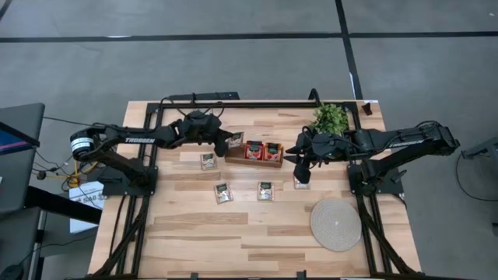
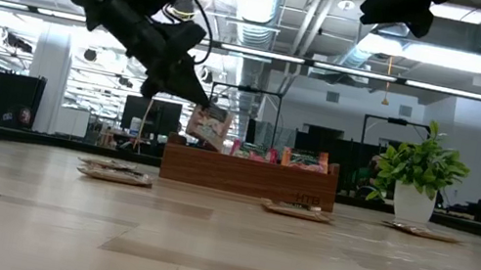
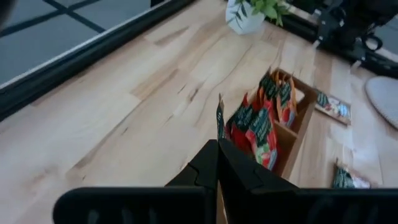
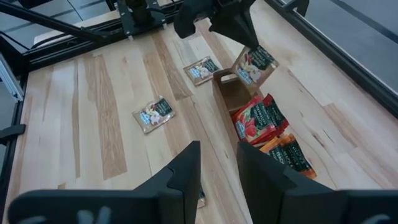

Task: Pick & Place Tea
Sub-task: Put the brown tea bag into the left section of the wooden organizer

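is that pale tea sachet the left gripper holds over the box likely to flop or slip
The pale sachet hangs tilted yet flat from the shut left gripper, so probably fairly stiff and light. It is pinched only at an edge, so it may pivot or slip.

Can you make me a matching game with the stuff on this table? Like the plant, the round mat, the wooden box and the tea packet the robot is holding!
Things:
1. plant
2. round mat
3. wooden box
4. tea packet in the left tool

Places or states:
A. lifted in the air over one end of the box
B. lying flat near the right arm's base
C. standing in a white pot at the far edge of the table
D. holding red packets standing on edge

Pairs: 1-C, 2-B, 3-D, 4-A
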